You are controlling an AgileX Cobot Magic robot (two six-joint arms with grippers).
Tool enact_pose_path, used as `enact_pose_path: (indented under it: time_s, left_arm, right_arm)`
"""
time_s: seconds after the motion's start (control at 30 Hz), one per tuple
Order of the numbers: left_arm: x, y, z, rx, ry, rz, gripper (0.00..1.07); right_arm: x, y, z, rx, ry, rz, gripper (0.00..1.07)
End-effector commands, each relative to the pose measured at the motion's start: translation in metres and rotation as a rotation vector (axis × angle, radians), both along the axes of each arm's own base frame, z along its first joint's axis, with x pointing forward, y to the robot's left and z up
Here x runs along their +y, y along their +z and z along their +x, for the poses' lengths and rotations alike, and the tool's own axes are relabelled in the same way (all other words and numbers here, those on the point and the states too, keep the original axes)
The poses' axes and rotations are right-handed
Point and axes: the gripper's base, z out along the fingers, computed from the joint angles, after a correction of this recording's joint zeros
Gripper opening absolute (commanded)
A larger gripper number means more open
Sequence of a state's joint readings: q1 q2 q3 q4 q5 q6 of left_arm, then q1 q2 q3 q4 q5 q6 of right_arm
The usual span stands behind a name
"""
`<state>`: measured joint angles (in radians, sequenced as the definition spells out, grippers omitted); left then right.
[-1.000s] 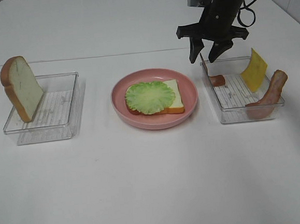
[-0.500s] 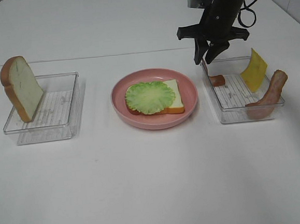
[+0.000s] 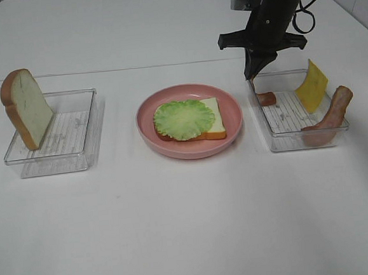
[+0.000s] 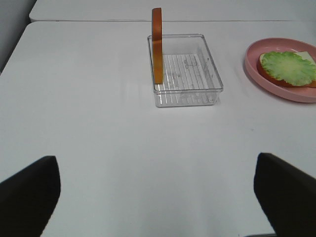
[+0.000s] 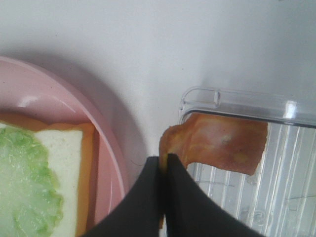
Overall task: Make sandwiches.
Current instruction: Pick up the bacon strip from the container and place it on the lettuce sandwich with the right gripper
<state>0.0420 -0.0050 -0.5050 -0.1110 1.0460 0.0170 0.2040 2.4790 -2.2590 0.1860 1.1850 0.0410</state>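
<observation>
Right gripper (image 3: 253,72) is pinching a bacon strip (image 3: 267,98) in the tray (image 3: 278,145) right of the pink plate (image 3: 172,146), where the sandwich (image 3: 189,119) is sitting at bread and lettuce only; cheese (image 3: 312,86) and top slice (image 3: 28,111) are waiting. Left gripper (image 4: 155,163) is idling, spread wide. Right wrist is showing the jaws clamping the strip's edge.

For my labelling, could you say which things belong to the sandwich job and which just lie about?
Job: plated bread slice, lettuce, upright bread slice, pinched bacon strip, second bacon strip, cheese square.
Just holders: pink plate, left tray, right tray.
</observation>
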Motion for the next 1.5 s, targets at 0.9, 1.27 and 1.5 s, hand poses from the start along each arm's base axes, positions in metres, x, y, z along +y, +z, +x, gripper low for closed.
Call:
enact_pose_path:
  time_s: [0.9, 1.27, 1.5]
  left_arm:
    - [0.000, -0.001, -0.002, -0.028, -0.001, -0.008, 1.02]
    - [0.000, -0.001, -0.002, -0.028, -0.001, -0.008, 1.02]
    - [0.000, -0.001, -0.002, -0.028, -0.001, -0.008, 1.02]
  right_arm:
    - [0.011, 0.125, -0.068, -0.098, 0.140, 0.286, 0.00]
    - [0.081, 0.077, -0.094, -0.080, 0.252, 0.413, 0.00]
    - [0.117, 0.078, -0.103, -0.162, 0.294, 0.428, 0.00]
